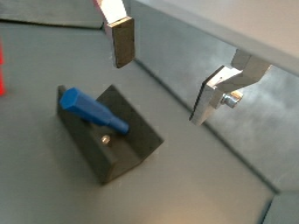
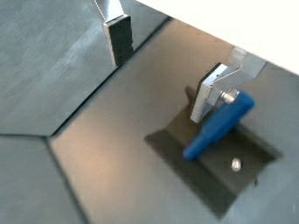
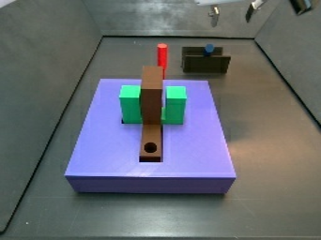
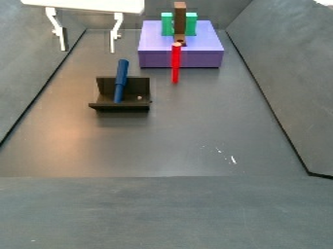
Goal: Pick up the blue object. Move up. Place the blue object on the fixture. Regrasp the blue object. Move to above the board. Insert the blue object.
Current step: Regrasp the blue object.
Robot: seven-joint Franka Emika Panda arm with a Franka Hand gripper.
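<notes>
Blue object (image 4: 121, 80), dark grey fixture (image 4: 121, 102), lavender board (image 3: 153, 156), silver-fingered end effector (image 4: 88, 39).

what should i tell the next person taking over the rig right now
Hand: open and empty, raised above the floor near the fixture, clear of the blue object.
Blue object: leaning in the fixture, in both side views; released.
Board: purple slab with green blocks and a brown strip; its round hole is empty. A red peg stands next to the board.
Done: pick, lift, place on the fixture.
Left: regrasp the blue object, move above the board, insert.
</notes>
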